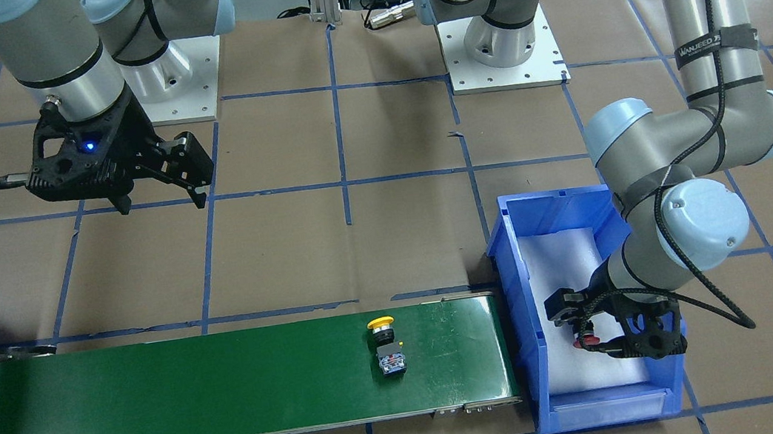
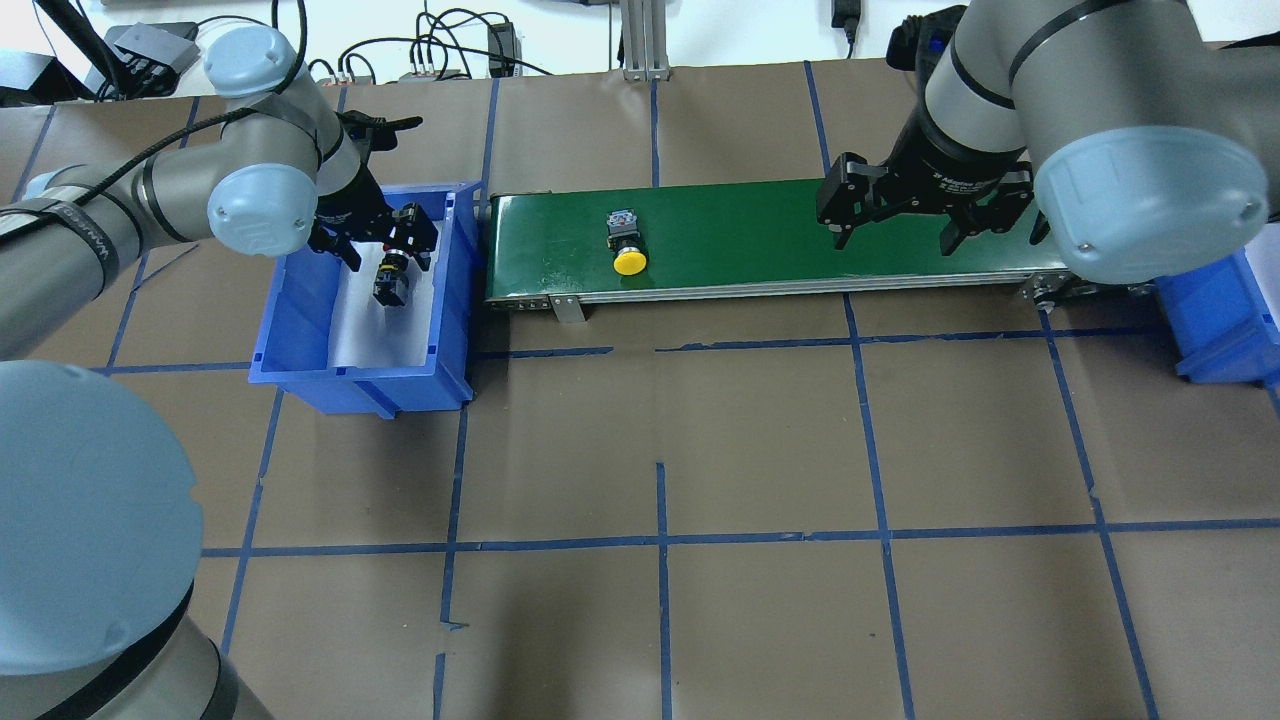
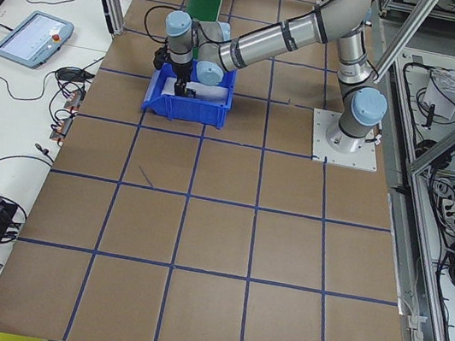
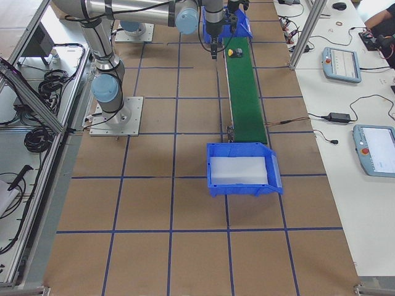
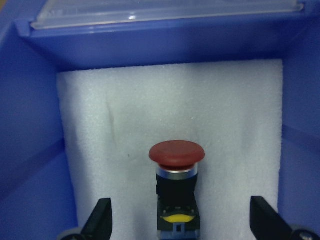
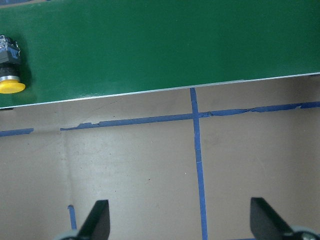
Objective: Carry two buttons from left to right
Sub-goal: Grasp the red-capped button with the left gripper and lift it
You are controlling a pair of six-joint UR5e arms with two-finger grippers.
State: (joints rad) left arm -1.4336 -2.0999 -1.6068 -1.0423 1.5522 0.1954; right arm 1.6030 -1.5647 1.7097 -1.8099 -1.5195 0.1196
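Left wrist view: red button (image 5: pixel 176 190) lies on the white foam (image 5: pixel 150 110) inside the blue bin (image 5: pixel 30 150). It's dead centre between the left fingers (image 5: pixel 101 217). Those fingers are spread wide, one at 9 o'clock of the button body and one at 3 o'clock, and neither touches it. Long axis runs 12 to 6 in that view, red cap at 12, black block at 6. So the axis sits square across the closing line. We judge a plain squeeze would catch the block's flanks with no wrist turn needed. We can't tell whether the tips are low enough yet.

Yellow button (image 2: pixel 625 243) is already out on the green belt (image 2: pixel 760 240), near the end that touches the bin. In the overhead view it lies flat, cap at 6 o'clock, block at 12.

Right fingers (image 6: pixel 98 220) are parted and hold nothing. They hang over bare desk (image 6: pixel 140 165) on the robot's side of the belt. In the right wrist view the yellow button is far off at about 10 o'clock, well apart.

The left arm is the near one for the red button, and the right has no reach on it. We read the step as picking up the second button, with the first waiting on the belt. A second blue bin (image 2: pixel 1220 330) sits at the belt's far end.
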